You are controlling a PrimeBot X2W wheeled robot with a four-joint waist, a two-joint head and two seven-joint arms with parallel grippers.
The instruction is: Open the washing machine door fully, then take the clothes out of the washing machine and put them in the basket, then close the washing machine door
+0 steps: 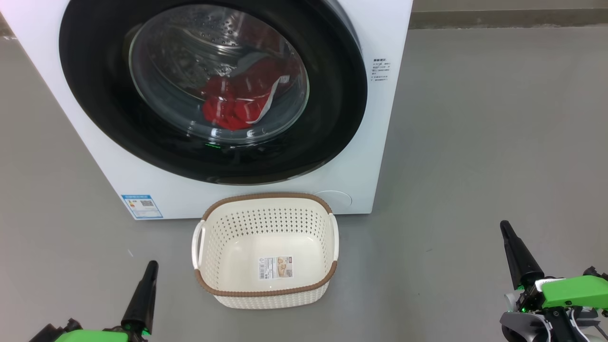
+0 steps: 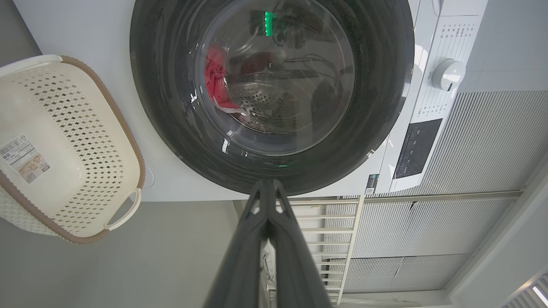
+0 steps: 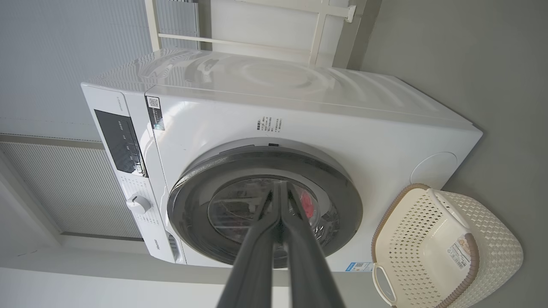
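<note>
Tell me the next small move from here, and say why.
Probably bring the right tool up toward the right edge of the washing machine door, to start pulling it open. The door looks shut, the clothes lie behind its glass, the basket stands empty, and both it and the left tool sit shut, well short of the door.

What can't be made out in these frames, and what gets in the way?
- Head view: the top of the washing machine is cut off by the upper edge.
- Head view: the clothes lie behind the reflective glass of the washing machine door, so I cannot tell how many garments there are.
- Head view: the print on the label in the basket is too small to read.
- Head view: the base of the left tool is cut off by the bottom edge.
</note>
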